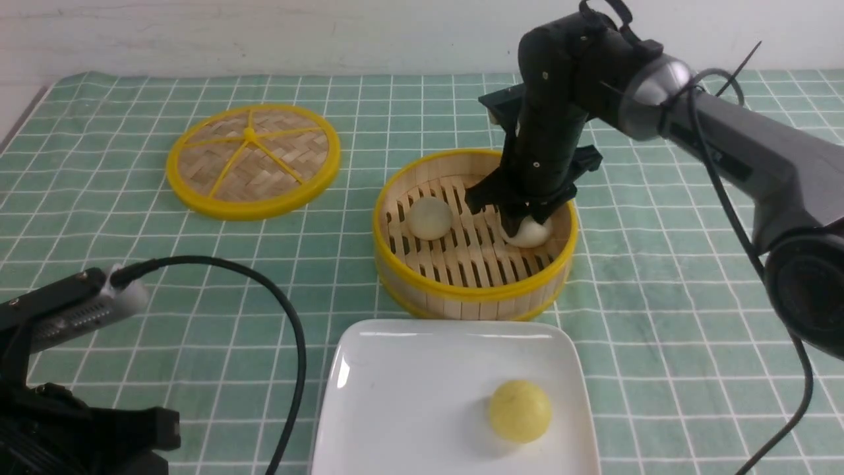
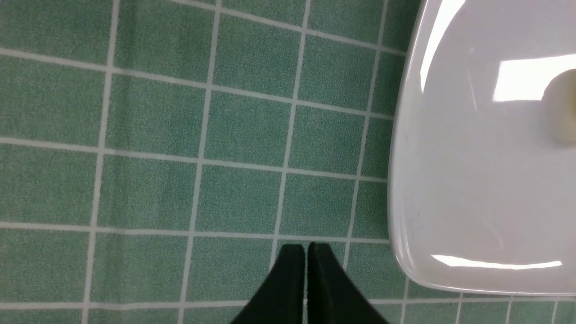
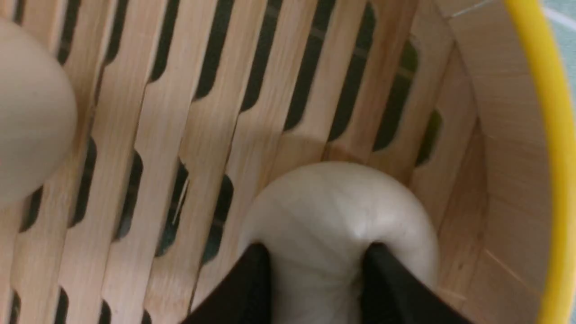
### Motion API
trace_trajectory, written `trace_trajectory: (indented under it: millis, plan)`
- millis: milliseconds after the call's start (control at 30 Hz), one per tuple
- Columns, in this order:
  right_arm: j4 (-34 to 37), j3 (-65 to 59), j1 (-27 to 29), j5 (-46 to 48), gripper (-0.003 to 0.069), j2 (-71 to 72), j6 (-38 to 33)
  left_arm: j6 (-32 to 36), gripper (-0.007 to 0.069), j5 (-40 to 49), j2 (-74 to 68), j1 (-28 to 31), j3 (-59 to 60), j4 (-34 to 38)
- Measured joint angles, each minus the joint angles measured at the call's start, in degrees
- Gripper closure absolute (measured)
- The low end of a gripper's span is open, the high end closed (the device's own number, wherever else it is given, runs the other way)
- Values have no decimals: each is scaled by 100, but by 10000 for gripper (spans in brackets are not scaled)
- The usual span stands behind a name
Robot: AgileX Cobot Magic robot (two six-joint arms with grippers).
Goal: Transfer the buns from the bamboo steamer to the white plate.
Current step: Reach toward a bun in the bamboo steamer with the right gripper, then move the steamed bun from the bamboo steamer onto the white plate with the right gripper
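Place: a robot lab, or a test bench much like one, and here's what says so!
Arms: one machine arm (image 1: 732, 138) reaching in from two o'clock, another (image 1: 72, 310) down at eight, cables (image 1: 297, 356) looping in plain sight.
Wall: bare and white (image 1: 422, 39), across twelve o'clock.
Table: a green checked cover (image 1: 672, 284) underneath it all.
Kitchen touch: basket (image 1: 475, 293) near centre, woven lid (image 1: 264, 181) at ten, plate (image 1: 395, 402) at six.
Rest of the room: out of shot, folks!
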State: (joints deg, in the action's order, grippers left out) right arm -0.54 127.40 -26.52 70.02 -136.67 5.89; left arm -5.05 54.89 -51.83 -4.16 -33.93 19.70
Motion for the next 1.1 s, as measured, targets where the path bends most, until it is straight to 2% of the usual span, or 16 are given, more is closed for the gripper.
trace_trajectory:
  millis: [67,133,200,333,433,500,533,667,767,900,1033,1100]
  plan:
    - [5,27,0,-10,475,0,-99,0,581,6,0,0,0,-2]
    - [54,40,0,-4,603,71,-208,0,580,34,0,0,0,-2]
    - [214,26,0,16,638,227,-255,0,578,39,0,0,0,-2]
    - [766,-276,0,29,637,784,-263,0,573,66,0,0,0,-6]
    - [1355,-1091,-120,6,637,1882,-285,0,569,107,0,0,0,-20]
    - [1498,-2070,-428,14,637,2766,-349,0,563,107,0,0,0,-23]
    - [1495,-2159,-464,14,637,2831,-350,0,563,107,0,0,0,-23]
    - [1551,-4096,-1407,-216,632,3645,-370,0,554,84,0,0,0,-35]
    - [1458,-5259,-2047,-1174,605,3620,-277,0,550,70,0,0,0,-42]
    - [1277,-5862,-2344,-1809,532,3421,49,0,548,20,0,0,0,-47]
    - [1100,-5961,-2389,-1930,343,3280,377,0,540,-112,0,0,0,-47]
    - [1027,-5826,-2389,-1756,281,3288,324,0,538,-177,0,0,0,-47]
